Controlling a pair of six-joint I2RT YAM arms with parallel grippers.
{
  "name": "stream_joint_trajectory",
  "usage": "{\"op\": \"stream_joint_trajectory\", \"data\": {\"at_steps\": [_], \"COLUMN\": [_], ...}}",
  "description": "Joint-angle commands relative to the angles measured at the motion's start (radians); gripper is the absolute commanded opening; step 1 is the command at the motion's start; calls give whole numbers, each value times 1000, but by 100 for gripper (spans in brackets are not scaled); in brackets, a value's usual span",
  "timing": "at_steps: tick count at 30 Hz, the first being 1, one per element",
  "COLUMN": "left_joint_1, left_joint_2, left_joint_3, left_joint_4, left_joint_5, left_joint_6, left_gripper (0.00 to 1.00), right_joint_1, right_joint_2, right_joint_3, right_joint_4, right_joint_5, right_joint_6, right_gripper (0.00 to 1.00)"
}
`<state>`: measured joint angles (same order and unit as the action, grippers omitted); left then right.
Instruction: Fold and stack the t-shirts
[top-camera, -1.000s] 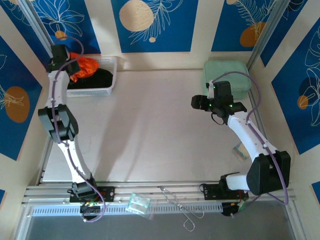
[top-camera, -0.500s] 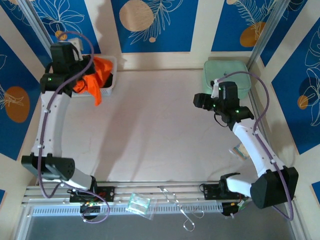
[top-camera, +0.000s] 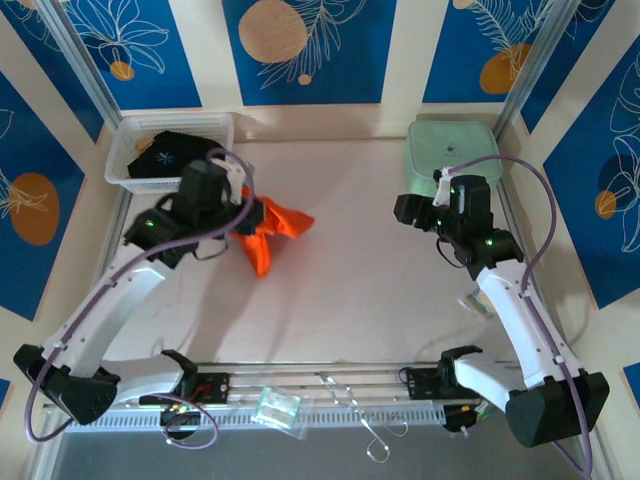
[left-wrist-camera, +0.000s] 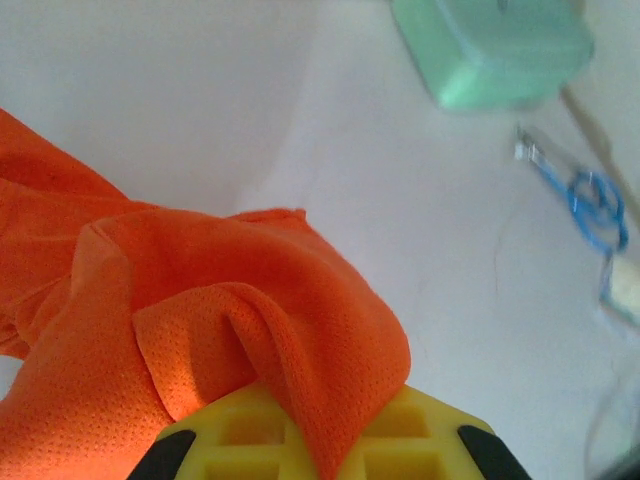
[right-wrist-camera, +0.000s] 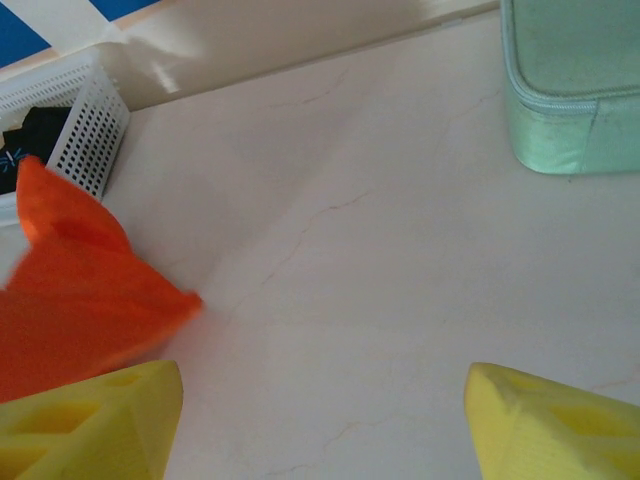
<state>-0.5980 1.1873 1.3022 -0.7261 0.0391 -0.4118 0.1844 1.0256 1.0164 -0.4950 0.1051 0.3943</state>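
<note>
One pale table (top-camera: 350, 285) is seen from above. The orange t-shirt (top-camera: 282, 222) is held bunched at its left-centre, pinched tight in the left gripper (left-wrist-camera: 320, 440). The cloth is judged light, soft and limp, best taken at a hem or shoulder. The black t-shirt (top-camera: 170, 158) lies in the white basket (top-camera: 118, 162). The right gripper (right-wrist-camera: 320, 420) is spread, empty. A second earlier, the orange t-shirt was at the basket.
</note>
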Motion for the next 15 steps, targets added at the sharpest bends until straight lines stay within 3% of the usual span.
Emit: {"op": "stream_joint_trajectory", "data": {"at_steps": [1,2,4,7,10,15], "left_joint_1": [-94,-127,-201,-289,-364,-393], "left_joint_2": [26,40,92,178,216,217], "left_joint_3": [-166,-217,-300,-350,-334,-260], "left_joint_4": [166,217,320,424,457,383], "left_joint_5": [13,15,8,3,-42,-132], "left_joint_6": [-128,-154,-206,-250,-248,-216], "left_gripper": [0,0,11,38,58,64], "right_joint_1": [-13,-17,-26,-36,-39,-30], "right_joint_2": [-21,-22,-22,-22,-21,-29], "right_joint_3": [26,36,58,95,126,57], "right_joint_4": [-81,-97,-137,-197,-265,-302], "right_joint_5": [4,4,0,-13,-31,-131], "right_joint_6": [31,36,44,54,71,167], "right_gripper": [75,76,76,77,77,76]}}
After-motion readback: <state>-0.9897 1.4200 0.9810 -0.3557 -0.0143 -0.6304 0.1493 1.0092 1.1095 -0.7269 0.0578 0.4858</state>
